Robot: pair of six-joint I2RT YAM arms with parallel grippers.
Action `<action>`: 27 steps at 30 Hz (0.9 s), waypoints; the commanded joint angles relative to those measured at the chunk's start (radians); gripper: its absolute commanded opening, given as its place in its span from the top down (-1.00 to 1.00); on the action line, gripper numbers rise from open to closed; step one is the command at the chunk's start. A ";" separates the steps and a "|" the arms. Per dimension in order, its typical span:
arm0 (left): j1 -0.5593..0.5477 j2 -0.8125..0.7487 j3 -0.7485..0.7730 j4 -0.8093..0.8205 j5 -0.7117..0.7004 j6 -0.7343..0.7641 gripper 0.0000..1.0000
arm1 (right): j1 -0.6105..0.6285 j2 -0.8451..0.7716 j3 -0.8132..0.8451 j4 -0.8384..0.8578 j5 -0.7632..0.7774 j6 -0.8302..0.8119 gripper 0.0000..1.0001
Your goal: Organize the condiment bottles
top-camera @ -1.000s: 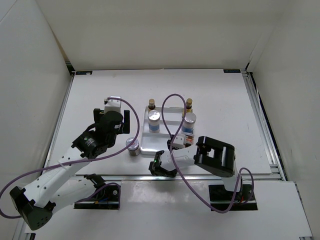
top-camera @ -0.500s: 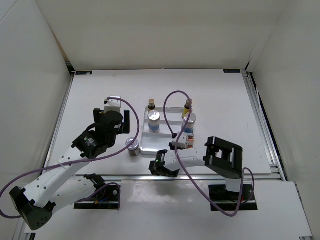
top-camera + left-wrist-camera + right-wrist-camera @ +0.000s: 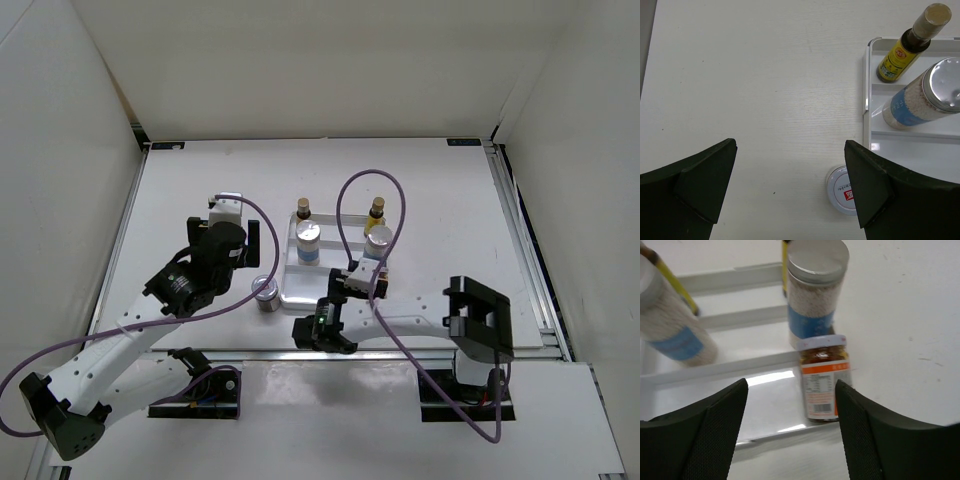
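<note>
Two amber bottles [image 3: 303, 208] [image 3: 377, 208] and two blue-label white bottles [image 3: 309, 240] [image 3: 377, 240] stand in the white tray [image 3: 300, 297]. One short red-white jar [image 3: 265, 293] stands on the table left of the tray; in the left wrist view the jar [image 3: 842, 192] is by my right finger. The other jar [image 3: 822, 380] stands in the tray's front row, right side. My left gripper [image 3: 228, 250] [image 3: 790, 185] is open above the table. My right gripper [image 3: 360, 280] [image 3: 790, 430] is open and empty before the tray's near edge, facing that jar.
White walls enclose the table on three sides. A metal rail [image 3: 420, 352] runs along the near edge, just behind my right gripper. The right arm's purple cable [image 3: 370, 200] loops over the tray. The tray's front row left [image 3: 765, 405] holds nothing.
My right arm's elbow swung right and its gripper moved a little left and upward. The left arm and the bottles have not moved.
</note>
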 commanded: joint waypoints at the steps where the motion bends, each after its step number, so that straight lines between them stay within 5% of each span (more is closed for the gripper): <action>1: 0.004 0.003 0.033 0.002 0.005 -0.007 -0.99 | 0.017 -0.098 0.116 -0.302 0.026 0.074 -0.51; 10: 0.004 0.012 0.033 0.002 0.005 -0.007 -0.99 | 0.049 -0.463 0.239 -0.265 -0.246 -0.352 -1.00; 18: 0.004 0.003 0.033 0.002 0.014 -0.007 -0.99 | 0.017 -0.859 0.446 -0.257 -0.418 -0.715 -1.00; 24: 0.004 -0.007 0.033 0.002 0.014 -0.007 -0.99 | 0.017 -0.884 0.614 -0.290 -0.504 -0.864 -1.00; 27: 0.004 -0.007 0.033 0.002 0.023 -0.007 -0.99 | 0.017 -0.831 0.625 -0.201 -0.608 -1.109 -1.00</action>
